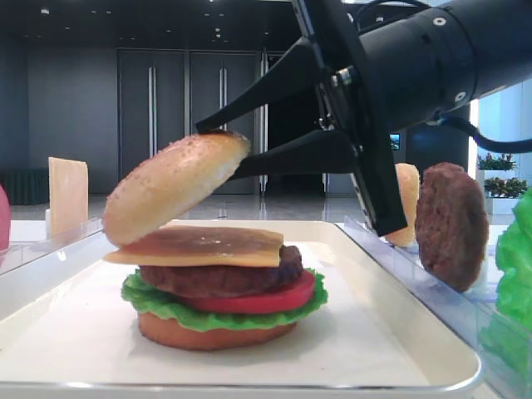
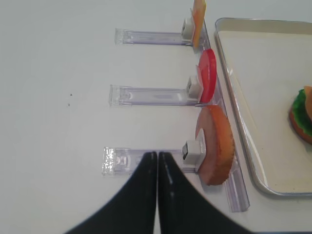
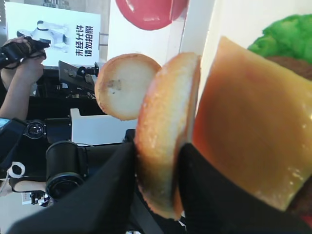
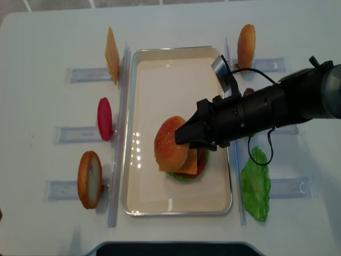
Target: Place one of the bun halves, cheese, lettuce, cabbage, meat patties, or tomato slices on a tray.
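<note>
The bun (image 1: 176, 184) was pinched, tilted, in the right claw (image 1: 218, 151); it should be levelled over the cheese (image 1: 199, 245) below before release.

Overhead view, low side view share tray (image 4: 130, 133); wrist views close.

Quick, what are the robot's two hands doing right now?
Left gripper: shut, holding nothing.
Right gripper: opening around the bun top, above the cheese.
</note>
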`<state>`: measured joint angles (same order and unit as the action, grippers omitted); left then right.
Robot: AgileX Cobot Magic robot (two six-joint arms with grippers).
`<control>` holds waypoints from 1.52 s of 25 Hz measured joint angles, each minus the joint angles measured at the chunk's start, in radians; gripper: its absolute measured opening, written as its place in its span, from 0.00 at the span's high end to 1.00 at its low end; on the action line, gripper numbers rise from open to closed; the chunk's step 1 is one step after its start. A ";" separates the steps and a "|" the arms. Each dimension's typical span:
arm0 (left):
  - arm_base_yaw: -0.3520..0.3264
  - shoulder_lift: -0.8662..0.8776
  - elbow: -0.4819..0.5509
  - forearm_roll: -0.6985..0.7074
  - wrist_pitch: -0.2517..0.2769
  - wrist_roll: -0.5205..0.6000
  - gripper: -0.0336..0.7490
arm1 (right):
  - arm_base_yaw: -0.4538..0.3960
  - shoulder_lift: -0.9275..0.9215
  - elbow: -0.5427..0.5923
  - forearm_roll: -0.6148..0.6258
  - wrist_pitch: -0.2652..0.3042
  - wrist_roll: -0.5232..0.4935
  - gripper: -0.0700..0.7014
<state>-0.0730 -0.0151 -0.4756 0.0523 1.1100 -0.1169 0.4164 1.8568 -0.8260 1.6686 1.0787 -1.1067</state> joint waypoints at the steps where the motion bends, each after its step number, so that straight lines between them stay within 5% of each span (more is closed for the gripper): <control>1: 0.000 0.000 0.000 0.000 0.000 0.000 0.96 | -0.002 0.000 0.000 -0.004 0.000 0.000 0.58; 11: 0.000 0.000 0.000 0.000 0.000 0.000 0.96 | -0.021 0.000 0.000 -0.022 0.002 0.000 0.40; 19: 0.000 0.000 0.000 0.000 0.000 0.000 0.96 | -0.097 -0.074 0.000 -0.147 0.001 0.054 0.36; 28: 0.000 0.000 0.000 0.000 0.000 0.000 0.96 | -0.205 -0.247 0.000 -0.379 -0.008 0.183 0.36; 38: 0.000 0.000 0.000 0.000 0.000 0.000 0.96 | -0.406 -0.558 0.000 -0.816 -0.050 0.407 0.36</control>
<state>-0.0730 -0.0151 -0.4756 0.0523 1.1100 -0.1169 0.0104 1.2992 -0.8260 0.8525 1.0290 -0.6993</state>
